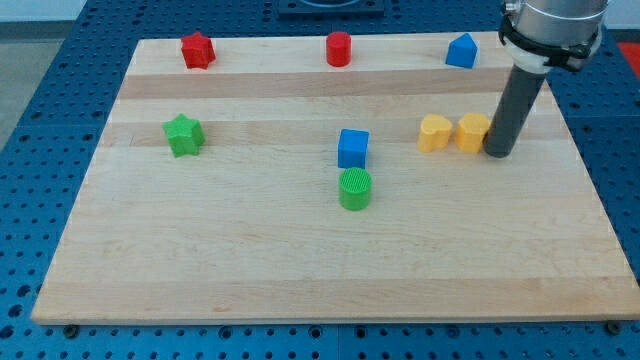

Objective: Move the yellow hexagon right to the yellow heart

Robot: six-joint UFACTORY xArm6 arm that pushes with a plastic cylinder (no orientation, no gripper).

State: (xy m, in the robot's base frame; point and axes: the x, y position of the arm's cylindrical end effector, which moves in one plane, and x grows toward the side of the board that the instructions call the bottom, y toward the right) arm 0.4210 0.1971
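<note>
where the view's bottom edge meets the wooden board [300,290], the nearest part of the surface is plain wood resting on a blue perforated table [40,150]. further up stands a green cylinder [355,188], and just above it, close but whether touching cannot be told, a blue cube [353,148]. at about the same depth toward the view's left sits a green star [184,135], well apart from the others. on the view's right, the yellow heart [434,132] and the yellow hexagon [473,131] sit side by side, the hexagon on the heart's right, touching or nearly so. my tip [498,153] stands on the board just beside the hexagon's right side, apparently in contact. the arm carries no jaws, only the dark upright rod [515,105], so nothing is spread or pinched. along the view's top lie a red star [198,49], a red cylinder [339,48] and a blue block [461,50] with a peaked top, each well apart.
</note>
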